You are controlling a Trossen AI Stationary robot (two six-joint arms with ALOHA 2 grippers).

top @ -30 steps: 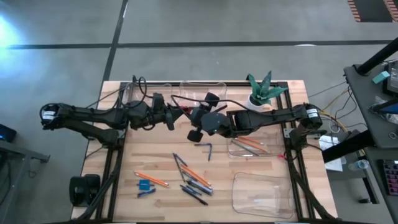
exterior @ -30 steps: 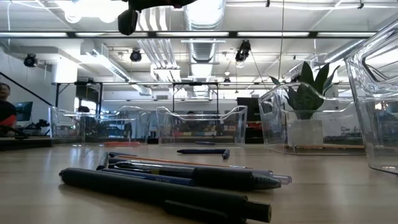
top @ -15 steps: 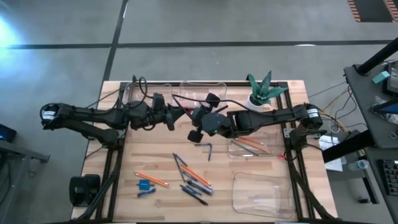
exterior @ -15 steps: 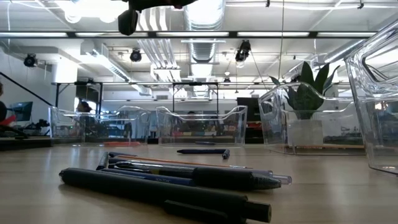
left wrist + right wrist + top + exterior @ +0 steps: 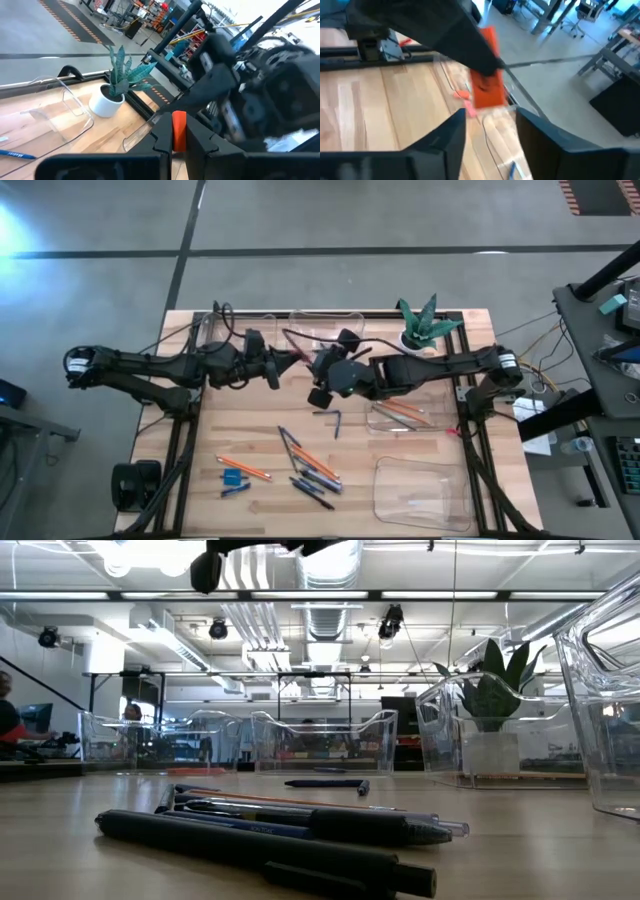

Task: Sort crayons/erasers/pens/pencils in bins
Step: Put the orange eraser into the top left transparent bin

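Note:
My left gripper [image 5: 292,363] is above the table's far middle, shut on an orange eraser [image 5: 179,129]. The eraser also shows in the right wrist view [image 5: 487,87]. My right gripper [image 5: 326,368] faces it from the right. It is open, its fingers [image 5: 445,140] on either side of the eraser's free end without touching it. Loose pens, pencils and blue crayons [image 5: 312,470] lie flat on the table's near middle. A blue eraser [image 5: 234,477] lies to their left. One dark pen [image 5: 335,420] lies apart. My left gripper pinches the orange eraser between its two fingers [image 5: 162,135], coming level from the table's left. A short piece of the eraser [image 5: 489,95] sticks out past the fingertips toward my right gripper. The eraser is lifted clear of the table.
Clear bins stand at the far edge [image 5: 325,320] and far left [image 5: 228,330]. One on the right [image 5: 405,415] holds orange pencils, and one stands near right [image 5: 420,490]. A potted plant [image 5: 420,325] stands far right.
My right gripper has shifted a little to the right. My left arm has kept still.

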